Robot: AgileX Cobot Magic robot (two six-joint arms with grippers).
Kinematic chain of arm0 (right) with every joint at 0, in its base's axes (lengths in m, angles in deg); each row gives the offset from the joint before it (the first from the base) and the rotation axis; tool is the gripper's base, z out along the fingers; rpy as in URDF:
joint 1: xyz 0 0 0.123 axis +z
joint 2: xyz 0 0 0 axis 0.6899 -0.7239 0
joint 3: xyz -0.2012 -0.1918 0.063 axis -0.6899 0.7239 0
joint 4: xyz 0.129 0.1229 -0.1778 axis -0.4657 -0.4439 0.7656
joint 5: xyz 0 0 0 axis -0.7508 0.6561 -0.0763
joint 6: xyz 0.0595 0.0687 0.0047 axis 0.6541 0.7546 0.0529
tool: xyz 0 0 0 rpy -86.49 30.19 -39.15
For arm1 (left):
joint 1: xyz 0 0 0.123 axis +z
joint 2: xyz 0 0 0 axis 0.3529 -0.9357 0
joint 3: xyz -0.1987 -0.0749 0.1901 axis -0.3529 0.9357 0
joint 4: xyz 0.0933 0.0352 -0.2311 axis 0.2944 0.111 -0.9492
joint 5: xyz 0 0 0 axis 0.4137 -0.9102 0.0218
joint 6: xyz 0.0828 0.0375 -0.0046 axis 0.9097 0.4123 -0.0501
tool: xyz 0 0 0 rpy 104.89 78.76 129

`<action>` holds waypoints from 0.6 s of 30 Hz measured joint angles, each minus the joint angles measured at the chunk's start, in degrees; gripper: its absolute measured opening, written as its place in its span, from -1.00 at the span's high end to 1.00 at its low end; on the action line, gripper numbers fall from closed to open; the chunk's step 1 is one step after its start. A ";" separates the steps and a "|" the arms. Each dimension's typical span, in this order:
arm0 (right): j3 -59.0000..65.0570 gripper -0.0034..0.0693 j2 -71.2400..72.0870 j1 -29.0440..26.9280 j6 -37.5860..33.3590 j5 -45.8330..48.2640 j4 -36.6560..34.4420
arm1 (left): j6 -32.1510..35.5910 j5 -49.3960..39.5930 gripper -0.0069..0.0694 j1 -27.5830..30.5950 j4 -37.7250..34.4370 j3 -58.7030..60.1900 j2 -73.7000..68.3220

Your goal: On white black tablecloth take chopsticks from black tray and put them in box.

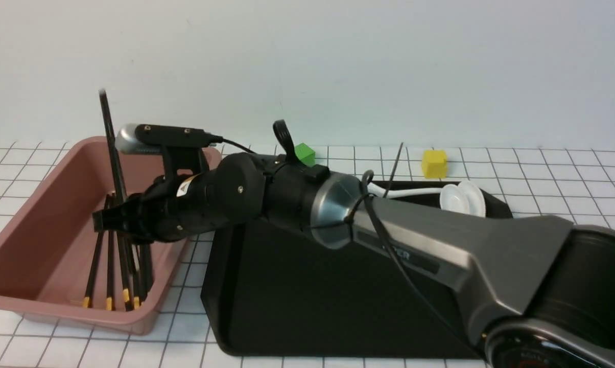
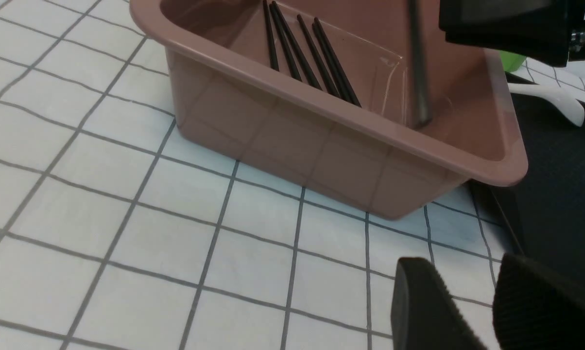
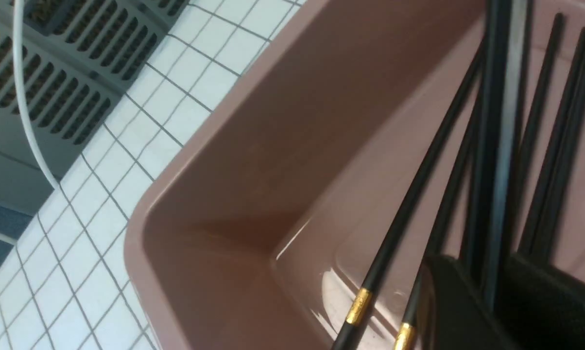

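Your right gripper point(image 3: 487, 279) is over the box point(image 1: 11, 245), with a small bundle of chopsticks point(image 1: 112, 158) running between its fingers. I can't tell if the pads are pinching them or just letting go. The bundle stands steeply tilted, banded ends low by the box's near wall, plain ends well above the rim. My read: you keep the bands down so the sticks go in the same way round as the loose chopsticks point(image 1: 96, 266) on the box floor, which lie roughly side by side with their bands toward that same wall. That should limit crossing and leave room for more. The box sits just beside the black tray point(image 1: 348, 322), so the carry is short; the arm reaches right across the tray and hides part of it, so I can't count what's left there. White spoons point(image 1: 455, 199) lie at the tray's far edge and aren't part of the job. Your left gripper point(image 2: 460, 274) has its fingers apart with nothing between them, over the tablecloth point(image 2: 253, 233) near the box, likely parked out of the way. Next you want a full release and a straight back-off; if a finger drags, the tall ends could tip over the rim.
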 joint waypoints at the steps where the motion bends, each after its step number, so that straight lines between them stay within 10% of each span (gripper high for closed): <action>1: -0.15 0.32 0.00 0.00 0.00 0.55 0.35 | 0.00 0.00 0.19 0.00 0.00 0.00 0.00; 11: -0.21 0.32 9.61 -0.64 0.00 11.32 10.37 | 0.00 0.00 0.19 0.00 0.00 0.00 0.00; 18: -0.59 0.71 28.62 -4.13 0.00 34.89 25.43 | 0.00 0.00 0.19 0.00 0.00 0.00 0.00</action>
